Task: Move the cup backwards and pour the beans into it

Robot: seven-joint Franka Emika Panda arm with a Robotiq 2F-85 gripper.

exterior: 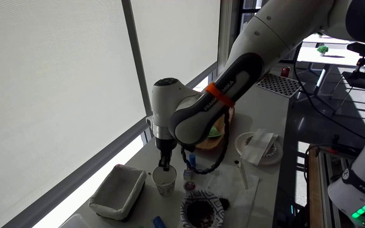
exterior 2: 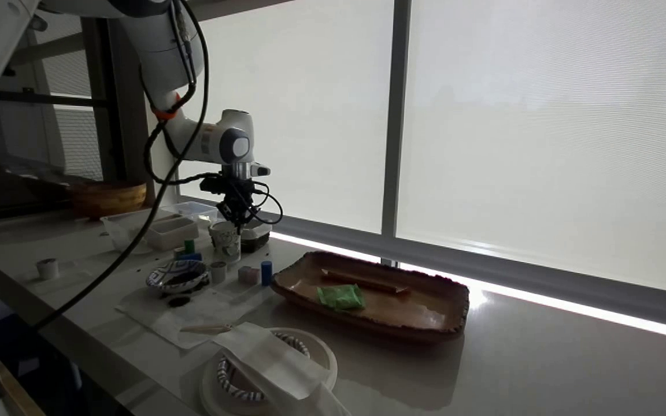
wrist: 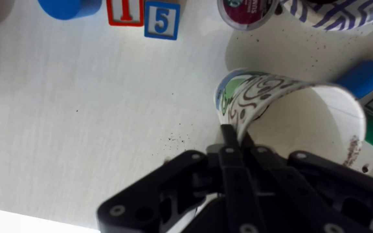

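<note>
Hand point(wrist: 239, 137) pinches the cup point(wrist: 296, 116) by its rim, with the beans point(exterior: 197, 209) in a bowl point(exterior: 203, 195) nearby

The hand is closed on the cup's wall, its fingers all but together with only that thin patterned side between them: one fingertip outside, the other inside the mouth. The cup thus sits right at the fingertips. It looks upright, though in these dim exterior views it is hard to tell whether its base touches the surface point(wrist: 108, 97). A brown smear point(wrist: 353, 150) clings inside the rim, across from the fingers.

Close by the cup, dark specks point(wrist: 175, 139) dot the surface. A white-lined tub point(exterior: 116, 190) stands near it in an exterior view, as do two small blocks point(wrist: 162, 21) and a pod with a maroon lid point(exterior: 189, 186).

Just past the pod is the bowl, patterned, apart from the hand; the beans form a dark heap in it. A smaller heap point(exterior: 224, 202) lies beside the bowl on white paper point(exterior: 241, 202).

Farther off are a spoon point(exterior: 242, 175), a brown tray point(exterior 2: 402, 312) with a green packet point(exterior 2: 341, 296) in it, and a plate point(exterior 2: 326, 353) with a napkin point(exterior 2: 269, 358) across it. Farthest along are a checkered board point(exterior: 280, 85) and a red can point(exterior: 285, 72).
</note>
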